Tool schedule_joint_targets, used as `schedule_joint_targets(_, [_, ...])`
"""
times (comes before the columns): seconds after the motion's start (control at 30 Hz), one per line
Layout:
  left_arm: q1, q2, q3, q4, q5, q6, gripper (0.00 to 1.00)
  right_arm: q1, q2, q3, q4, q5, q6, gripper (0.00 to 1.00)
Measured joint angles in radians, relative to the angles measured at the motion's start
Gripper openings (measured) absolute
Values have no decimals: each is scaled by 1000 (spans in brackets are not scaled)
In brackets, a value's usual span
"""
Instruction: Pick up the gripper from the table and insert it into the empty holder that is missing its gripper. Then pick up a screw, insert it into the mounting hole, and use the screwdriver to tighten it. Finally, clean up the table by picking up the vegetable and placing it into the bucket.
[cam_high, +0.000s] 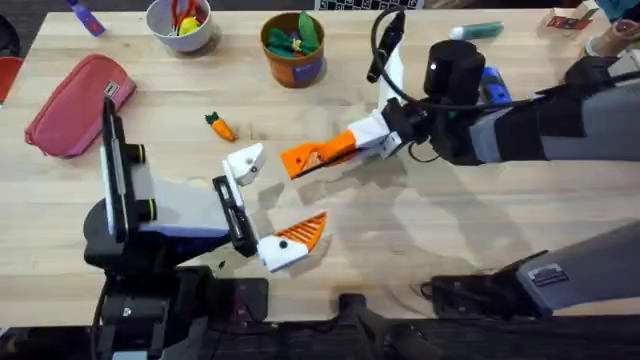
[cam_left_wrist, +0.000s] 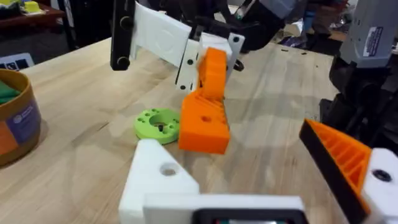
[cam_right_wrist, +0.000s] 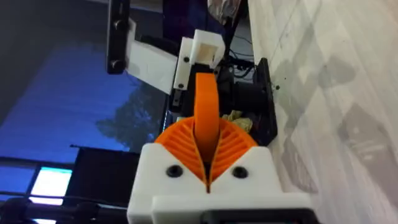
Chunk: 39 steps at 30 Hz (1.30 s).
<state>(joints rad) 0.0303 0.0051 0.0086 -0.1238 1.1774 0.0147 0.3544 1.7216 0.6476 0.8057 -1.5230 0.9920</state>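
Between my two end effectors, over the middle of the bench (cam_high: 480, 240), hangs the orange gripper (cam_high: 318, 154). My right end effector (cam_high: 352, 145) is pinching it by one end, its ribbed orange pads (cam_right_wrist: 231, 144) pressed against both sides of it, and the piece sticks out toward my left end effector (cam_high: 268, 205). That one is spread wide: one finger carries an orange ribbed wedge (cam_high: 303, 232), the other is the bare white holder (cam_high: 243, 163) with a dark hole in its face. The gripper's free end sits just beside the holder, apart from it. Beyond my left end effector, near the holder, the little carrot (cam_high: 219, 125) lies on the wood. Farther out stands the orange-brown bucket (cam_high: 296, 62) with toy greens in it. Behind my right wrist, the blue screwdriver (cam_high: 494, 84) lies partly hidden. In the left wrist view a green disc (cam_left_wrist: 158, 123) rests just left of the gripper.
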Motion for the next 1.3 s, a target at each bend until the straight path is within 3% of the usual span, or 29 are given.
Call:
schedule_joint_targets(0.97, [0, 0, 0, 0, 0, 0, 986, 90, 11, 15, 53, 0, 84, 9])
schedule_joint_targets(1.3, [0, 0, 0, 0, 0, 0, 985, 120, 76, 64, 50, 0, 120, 9])
